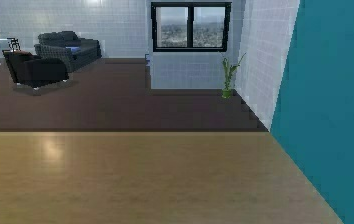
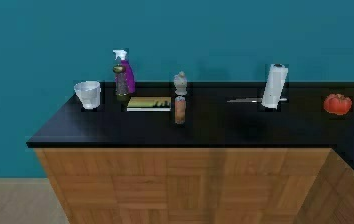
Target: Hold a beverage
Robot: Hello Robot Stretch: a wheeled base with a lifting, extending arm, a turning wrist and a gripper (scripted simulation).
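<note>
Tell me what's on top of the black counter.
A glass cup, spray bottle, dark bottle, shaker, knife, paper towel roll and tomato. Anything behind them is covered.

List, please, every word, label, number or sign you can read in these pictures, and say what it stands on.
No text can be read in either view.
The purple spray bottle, the dark bottle beside it and the small brown bottle on the black counter may carry labels, but any print is too small to read.
</note>
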